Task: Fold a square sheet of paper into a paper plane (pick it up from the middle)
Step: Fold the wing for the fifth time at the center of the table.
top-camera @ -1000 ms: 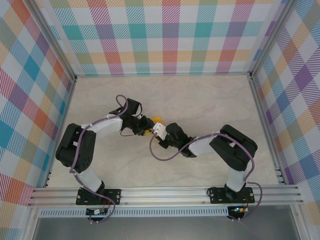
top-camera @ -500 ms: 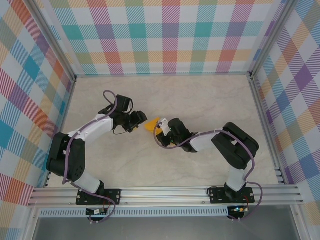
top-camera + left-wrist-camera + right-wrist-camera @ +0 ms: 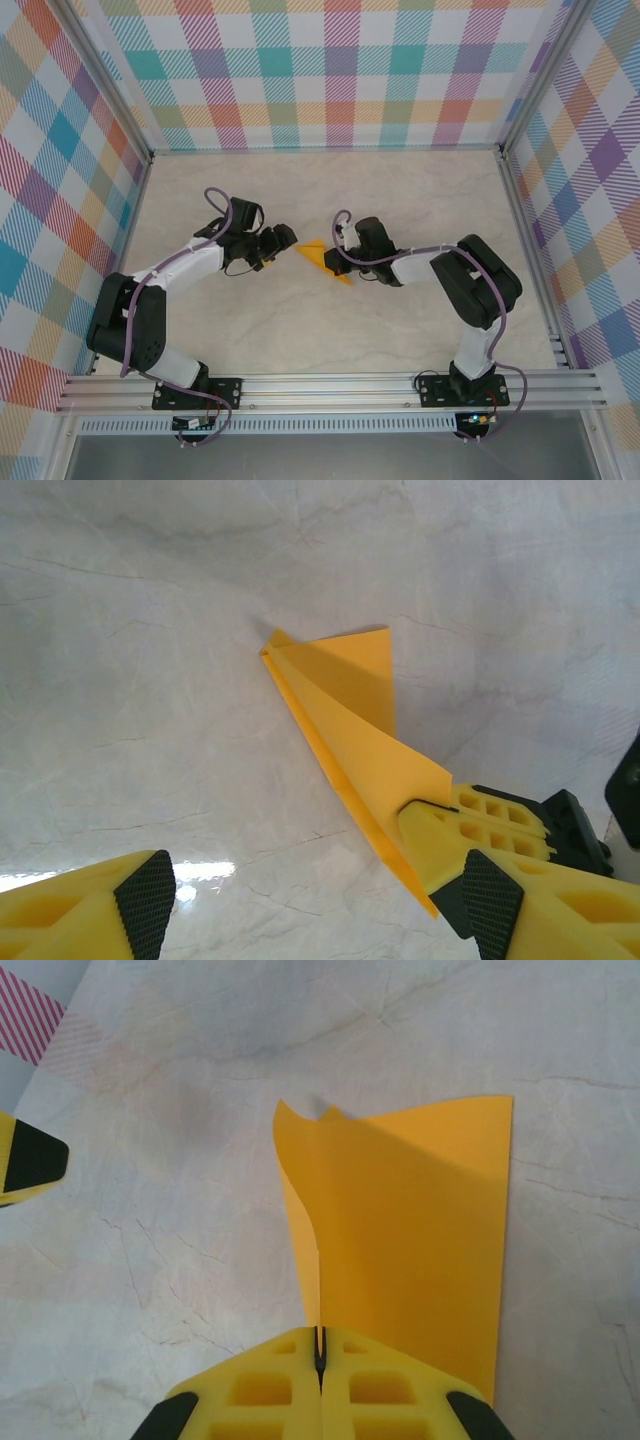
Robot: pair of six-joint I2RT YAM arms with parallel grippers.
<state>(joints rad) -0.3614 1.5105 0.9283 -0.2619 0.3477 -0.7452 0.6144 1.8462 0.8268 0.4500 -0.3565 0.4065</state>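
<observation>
Sheet status: folded orange-yellow square sheet of paper (image 3: 315,253) near centre of pale marbled table (image 3: 430,190), 3 o'clock edge pinched in clenched right gripper (image 3: 320,1352). Left gripper (image 3: 283,240) spread, empty, at sheet's 9 o'clock. Likely mid-fold; next needs left regrasping free flap, creasing flat.

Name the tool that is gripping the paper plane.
The right tool, shut on the paper plane; the left tool stands open, holding nothing.

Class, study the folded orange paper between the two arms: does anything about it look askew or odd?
Yes. The folded paper, pinched in the shut right gripper, does not lie flat: its layers splay apart and one far corner curls. The left gripper is open.
</observation>
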